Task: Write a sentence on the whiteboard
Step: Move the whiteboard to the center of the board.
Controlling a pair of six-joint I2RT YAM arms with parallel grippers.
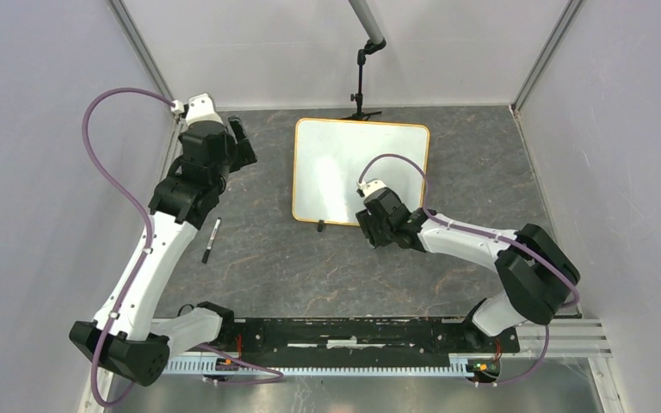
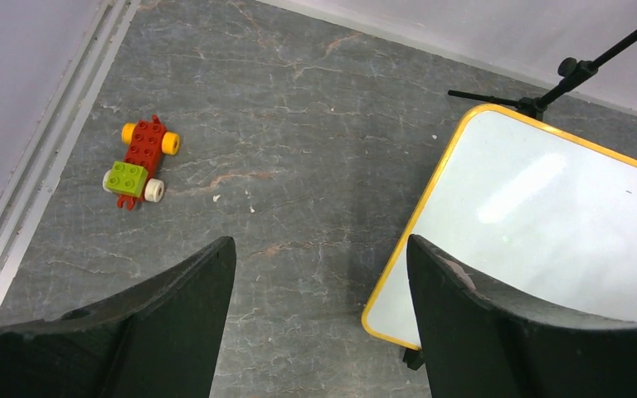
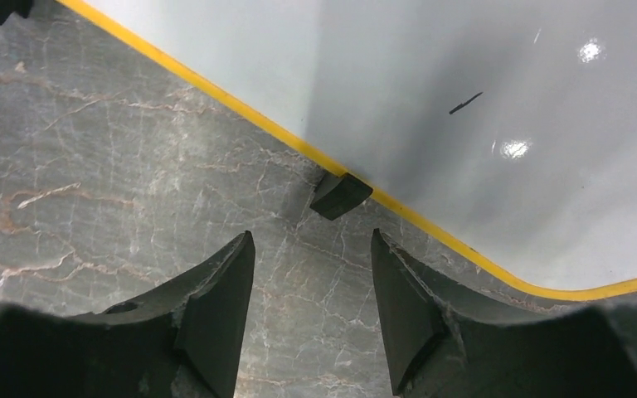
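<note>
The whiteboard [image 1: 344,163] lies flat on the table, white with a yellow-orange rim. Its face is blank apart from a short black stroke [image 3: 465,103]; the sentence is not in view. My right gripper [image 1: 370,231] hovers over the board's near edge, open and empty. In the right wrist view the right gripper [image 3: 313,240] points at a black clip foot [image 3: 340,195] just ahead of the fingertips. My left gripper [image 1: 244,148] is left of the board, above the table. In the left wrist view the left gripper [image 2: 321,249] is open and empty, with the board's corner [image 2: 547,224] to its right.
A black marker pen [image 1: 212,239] lies on the table beside the left forearm. A small red and green brick car [image 2: 139,162] sits near the left wall. A black camera stand [image 1: 362,95] rises behind the board's far edge. Walls close in on both sides.
</note>
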